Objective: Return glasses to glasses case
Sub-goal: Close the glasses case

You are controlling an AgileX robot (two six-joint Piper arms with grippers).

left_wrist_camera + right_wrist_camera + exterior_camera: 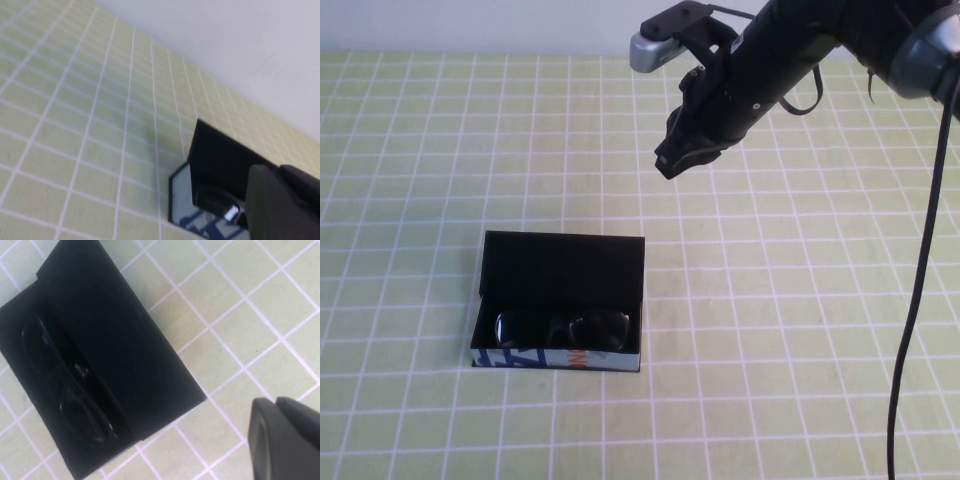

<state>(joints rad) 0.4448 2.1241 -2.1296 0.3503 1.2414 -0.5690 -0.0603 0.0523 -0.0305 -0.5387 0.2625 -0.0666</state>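
Lying inside the glasses case, the glasses sit along its front wall, lenses up, frame running the case's length. Case rests on a green-and-white checked tablecloth, lid open and tipped back behind the tray, black lining showing; front side is white w/ blue and orange print. In the right wrist view the same case shows from above w/ the glasses tucked in the tray next to the lid hinge line.

Right gripper hangs in the air beyond the case, above and off toward its right rear corner, well apart from it, touching nothing. Fingers look pressed together, nothing between them. A black cable drops from that arm, far right of the case.

Left gripper shows only as a dark blurred edge in its own wrist view, near the case; can't tell how its fingers stand
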